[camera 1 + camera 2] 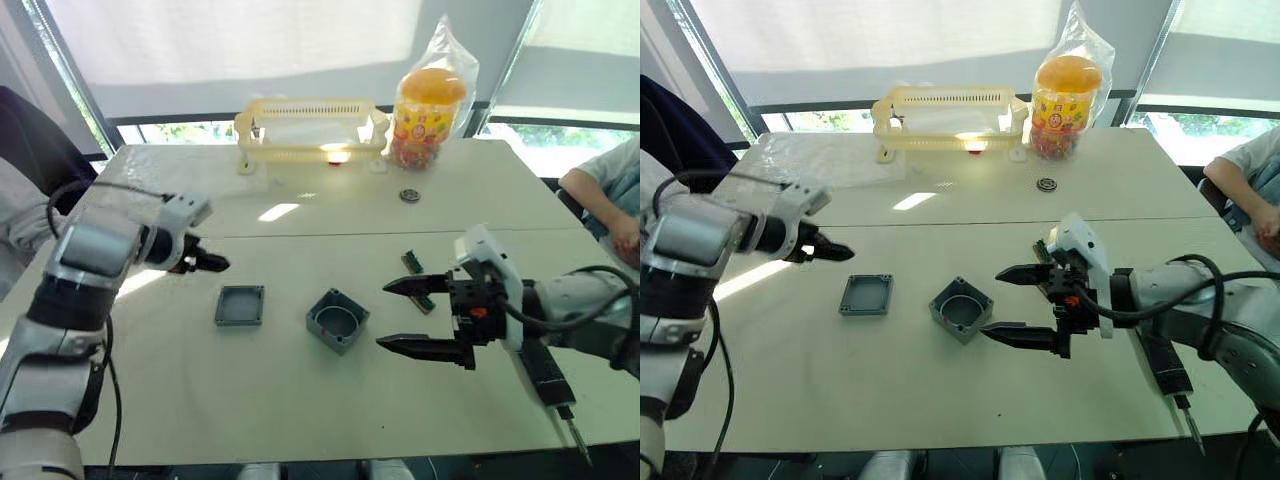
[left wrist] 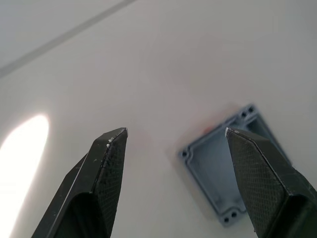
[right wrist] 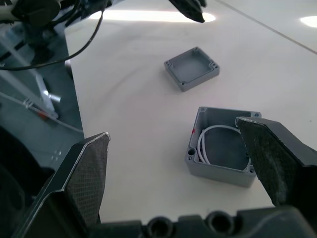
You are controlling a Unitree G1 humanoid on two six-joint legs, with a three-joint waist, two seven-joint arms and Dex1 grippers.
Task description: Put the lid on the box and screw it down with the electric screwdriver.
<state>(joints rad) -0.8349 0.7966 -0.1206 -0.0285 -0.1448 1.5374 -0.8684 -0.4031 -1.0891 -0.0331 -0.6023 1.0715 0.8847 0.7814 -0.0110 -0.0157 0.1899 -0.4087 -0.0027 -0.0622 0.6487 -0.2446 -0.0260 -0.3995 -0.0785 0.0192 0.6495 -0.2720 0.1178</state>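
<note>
The shallow grey lid [image 1: 240, 305] lies hollow side up on the table, left of centre. Just to its right the deeper grey box [image 1: 337, 320] stands open, a round recess and a white ring showing inside [image 3: 223, 148]. My left gripper [image 1: 205, 262] hovers open up and to the left of the lid [image 2: 218, 163], apart from it. On the box's right, my right gripper [image 1: 382, 315] is open and points at it, one finger on each side of its line, not touching. Under my right forearm lies the black electric screwdriver [image 1: 545, 382], bit toward the table's front edge.
A yellow plastic rack [image 1: 312, 125] and a bagged candy jar [image 1: 430, 100] stand at the back. A small round part [image 1: 408, 195] and a green strip [image 1: 412, 263] lie right of centre. A person's arm [image 1: 610, 200] rests at the right edge.
</note>
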